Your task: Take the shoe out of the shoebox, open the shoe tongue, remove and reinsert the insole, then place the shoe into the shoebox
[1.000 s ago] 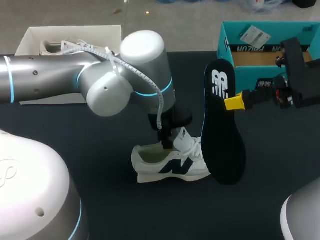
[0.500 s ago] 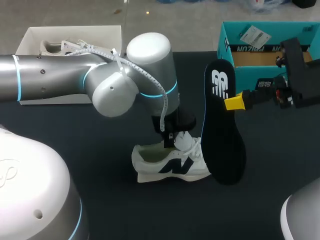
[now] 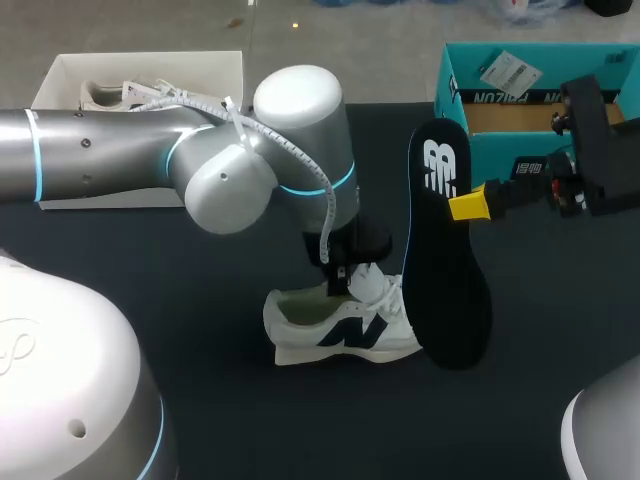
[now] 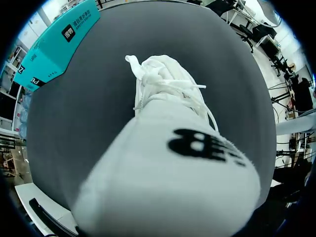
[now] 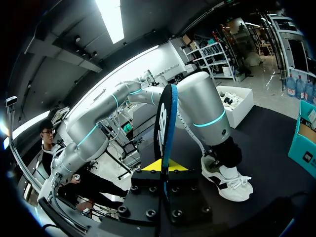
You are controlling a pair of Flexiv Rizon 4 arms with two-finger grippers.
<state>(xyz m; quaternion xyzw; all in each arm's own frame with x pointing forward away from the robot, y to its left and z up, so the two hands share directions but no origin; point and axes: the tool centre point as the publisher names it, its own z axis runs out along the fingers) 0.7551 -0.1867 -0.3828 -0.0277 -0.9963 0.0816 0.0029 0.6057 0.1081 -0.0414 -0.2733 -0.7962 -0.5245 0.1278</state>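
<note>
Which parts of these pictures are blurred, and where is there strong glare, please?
Left wrist view: the shoe is soft where its tongue is nearest the lens, while the laces farther out are sharper. Right wrist view: the insole, edge-on in the right claw, is crisp. Head view: bright highlights on the left arm.

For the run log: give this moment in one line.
right pincer: shut on insole, upright, beside shoe | left pincer: at shoe tongue | shoe: on table
</note>
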